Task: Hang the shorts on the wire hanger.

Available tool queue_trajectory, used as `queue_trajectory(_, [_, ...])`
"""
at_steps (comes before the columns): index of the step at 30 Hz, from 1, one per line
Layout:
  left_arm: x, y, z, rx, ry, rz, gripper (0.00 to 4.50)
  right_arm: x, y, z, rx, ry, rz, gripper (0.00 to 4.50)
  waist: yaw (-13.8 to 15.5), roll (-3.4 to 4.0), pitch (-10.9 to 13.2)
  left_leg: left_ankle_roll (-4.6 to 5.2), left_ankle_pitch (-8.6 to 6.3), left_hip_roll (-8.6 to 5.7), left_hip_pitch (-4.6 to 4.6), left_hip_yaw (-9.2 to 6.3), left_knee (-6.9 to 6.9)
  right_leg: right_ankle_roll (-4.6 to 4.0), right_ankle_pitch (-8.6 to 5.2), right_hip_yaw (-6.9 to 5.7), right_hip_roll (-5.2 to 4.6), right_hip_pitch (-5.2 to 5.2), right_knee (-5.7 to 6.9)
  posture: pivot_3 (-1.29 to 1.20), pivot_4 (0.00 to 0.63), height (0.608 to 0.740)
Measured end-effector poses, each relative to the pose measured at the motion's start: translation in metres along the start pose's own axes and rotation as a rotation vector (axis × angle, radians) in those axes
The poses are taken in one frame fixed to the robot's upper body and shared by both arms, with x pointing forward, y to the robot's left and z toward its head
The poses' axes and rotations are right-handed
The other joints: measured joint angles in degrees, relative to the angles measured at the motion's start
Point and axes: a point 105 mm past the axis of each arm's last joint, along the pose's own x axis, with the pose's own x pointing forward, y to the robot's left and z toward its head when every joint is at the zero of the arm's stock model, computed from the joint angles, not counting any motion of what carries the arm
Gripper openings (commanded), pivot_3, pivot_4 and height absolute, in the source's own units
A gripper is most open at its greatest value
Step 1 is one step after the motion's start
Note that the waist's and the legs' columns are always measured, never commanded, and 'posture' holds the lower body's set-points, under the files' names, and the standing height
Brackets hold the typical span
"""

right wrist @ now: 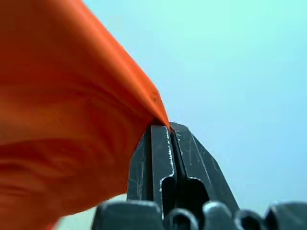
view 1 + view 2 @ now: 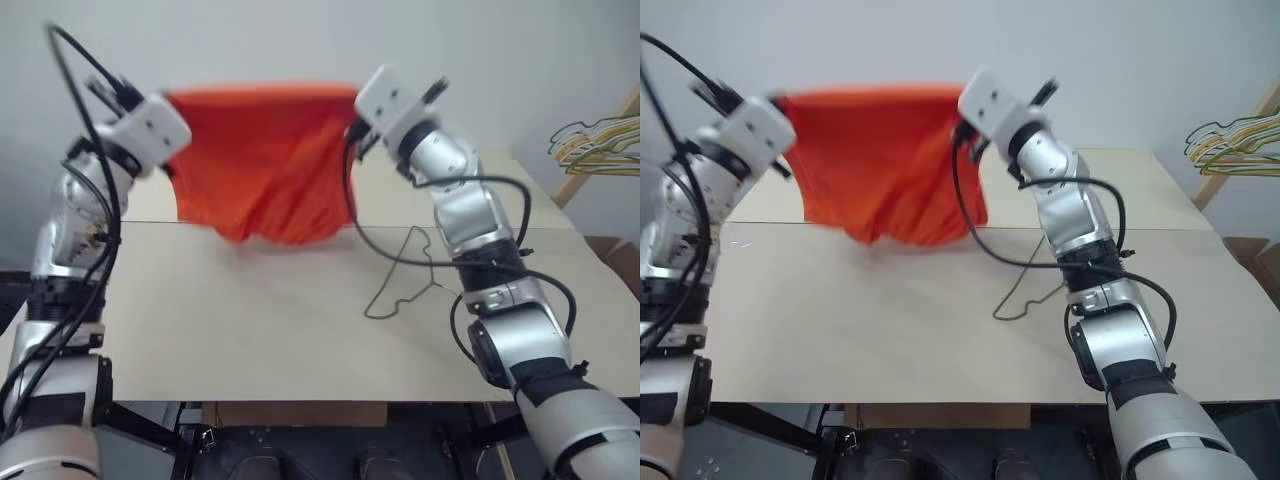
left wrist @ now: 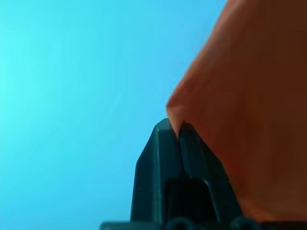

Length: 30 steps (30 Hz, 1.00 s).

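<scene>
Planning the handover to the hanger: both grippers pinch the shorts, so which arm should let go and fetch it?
Probably the right: the wire hanger lies on the table just beside that arm, while the left gripper can keep the shorts held up.

No readable text, labels, brand marks, numbers or signs anywhere in these views.

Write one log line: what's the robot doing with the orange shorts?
shorts: lifted, spread | left gripper: pinching a corner | right gripper: pinching a corner | wire hanger: on table
</scene>
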Motion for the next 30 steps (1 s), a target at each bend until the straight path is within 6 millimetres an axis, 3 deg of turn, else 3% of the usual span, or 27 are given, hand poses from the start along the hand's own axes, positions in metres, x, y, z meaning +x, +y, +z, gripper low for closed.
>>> queue_trajectory(3, [-0.032, -0.014, -0.004, -0.031, -0.024, -0.146, 0.01, -0.017, 0.020, -0.013, 0.003, -0.007, 0.060, 0.00, -2.03, 0.03, -0.06, 0.18, -0.21, 0.01, 0.02, 0.08, -0.07, 0.01, 0.00, 0.00, -0.01, 0.02, -0.10, 0.04, 0.000, 0.740])
queue_trajectory(7, [-0.096, -0.072, -0.019, -0.124, 0.013, -0.514, 0.01, -0.064, 0.078, -0.059, -0.005, 0.099, 0.311, 0.00, -3.22, 0.08, -0.01, 0.63, -0.44, 0.08, -0.13, 0.13, -0.04, 0.05, -0.04, -0.03, 0.02, 0.06, -0.51, 0.06, 0.000, 0.740])
queue_trajectory(10, [-0.135, -0.097, -0.026, -0.159, 0.070, -0.709, 0.01, -0.097, 0.111, -0.072, -0.073, 0.107, 0.503, 0.00, -3.49, 0.11, 0.04, 0.80, -0.35, 0.12, -0.06, 0.17, -0.04, 0.01, -0.03, 0.00, 0.10, 0.15, -0.57, 0.06, 0.000, 0.740])
queue_trajectory(14, [-0.176, -0.123, -0.033, -0.193, 0.150, -0.887, 0.01, -0.138, 0.145, -0.076, -0.131, 0.070, 0.749, 0.00, -2.87, 0.21, 0.15, 1.01, -0.22, 0.21, 1.13, 0.33, -0.04, -0.14, -0.13, 0.02, 0.21, 1.20, -0.62, 0.06, 0.000, 0.740])
queue_trajectory(16, [-0.204, -0.140, -0.039, -0.193, 0.216, -1.005, 0.01, -0.173, 0.165, -0.077, -0.170, 0.057, 0.990, 0.00, -2.20, 0.29, 0.25, 1.05, -0.26, 0.33, 1.95, 0.40, -0.14, -0.01, -0.43, -0.03, 0.26, 1.99, -0.75, 0.06, 0.000, 0.740])
queue_trajectory(20, [-0.235, -0.156, -0.032, -0.244, 0.278, -1.159, 0.01, -0.207, 0.173, -0.073, -0.157, 0.068, 1.248, 0.00, -1.32, 0.23, 0.32, 1.11, -0.30, 0.43, 1.95, 0.48, -0.14, -0.27, -0.30, -0.04, 0.30, 2.08, -0.90, 0.06, 0.000, 0.740])
queue_trajectory(30, [-0.286, -0.154, 0.001, -0.262, 0.335, -1.564, 0.01, -0.241, 0.169, -0.054, -0.130, 0.014, 1.509, 0.00, -0.18, 0.19, 0.35, 1.16, -0.36, 0.54, 2.00, 0.61, -0.14, -0.31, -0.30, -0.03, 0.38, 2.09, -0.93, 0.07, 0.000, 0.740])
